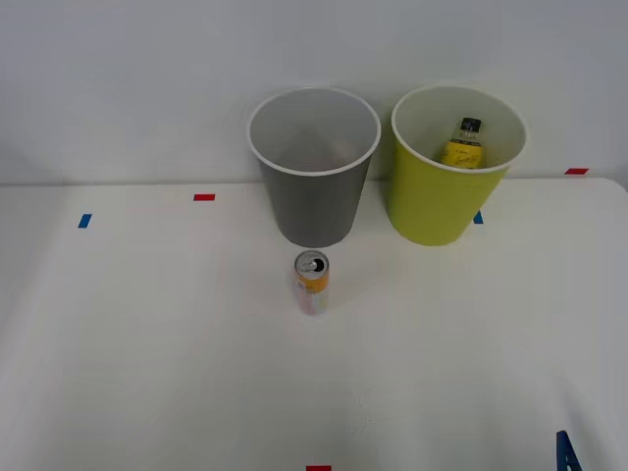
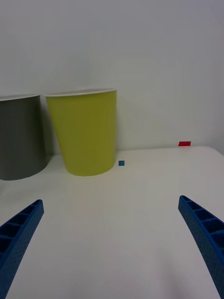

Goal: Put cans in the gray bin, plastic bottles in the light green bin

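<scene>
Can (image 1: pixel 312 282) stands upright before the gray bin (image 1: pixel 313 186) — right claw (image 2: pixel 112 243) spread apart, empty.

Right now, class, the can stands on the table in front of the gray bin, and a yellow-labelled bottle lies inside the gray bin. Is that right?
Not quite. The can does stand on the table in front of the gray bin, but the yellow-labelled bottle lies inside the light green bin, not the gray one. The front view shows this.

Gray bin (image 1: pixel 312 201), yellow-green bin (image 1: pixel 446 201), orange-and-white can (image 1: pixel 312 283), yellow-labelled black-capped bottle (image 1: pixel 463 144), blue ribbed hand (image 2: pixel 112 243)
</scene>
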### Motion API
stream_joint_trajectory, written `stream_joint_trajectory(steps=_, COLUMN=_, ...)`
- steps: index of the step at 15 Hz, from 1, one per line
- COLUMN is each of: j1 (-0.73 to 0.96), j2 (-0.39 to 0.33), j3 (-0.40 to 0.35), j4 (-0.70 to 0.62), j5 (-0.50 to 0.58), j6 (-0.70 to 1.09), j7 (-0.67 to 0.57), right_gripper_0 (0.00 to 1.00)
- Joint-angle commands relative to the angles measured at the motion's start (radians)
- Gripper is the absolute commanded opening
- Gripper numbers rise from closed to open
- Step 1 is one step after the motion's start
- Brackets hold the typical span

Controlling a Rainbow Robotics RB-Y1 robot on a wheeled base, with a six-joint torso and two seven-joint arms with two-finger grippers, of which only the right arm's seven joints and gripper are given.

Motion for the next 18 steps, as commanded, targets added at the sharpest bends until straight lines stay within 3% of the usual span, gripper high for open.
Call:
stream_joint_trajectory(steps=1, j1=0.002, j2=0.050, j3=-0.004, j4=0.049, j5=0.031, j6=-0.049, j7=0.010, right_gripper_0=1.00)
stream_joint_trajectory(steps=5, j1=0.002, j2=0.093, j3=-0.013, j4=0.129, j5=0.042, j6=-0.158, j7=0.033, right_gripper_0=1.00)
stream_joint_trajectory(steps=12, j1=0.017, j2=0.118, j3=-0.055, j4=0.133, j5=0.069, j6=-0.161, j7=0.010, right_gripper_0=1.00)
stream_joint_trajectory(steps=15, j1=0.017, j2=0.116, j3=-0.102, j4=0.133, j5=0.144, j6=-0.158, j7=-0.162, right_gripper_0=1.00)
stream_joint_trajectory(steps=18, j1=0.017, j2=0.084, j3=-0.125, j4=0.127, j5=0.152, j6=-0.160, j7=-0.206, right_gripper_0=1.00)
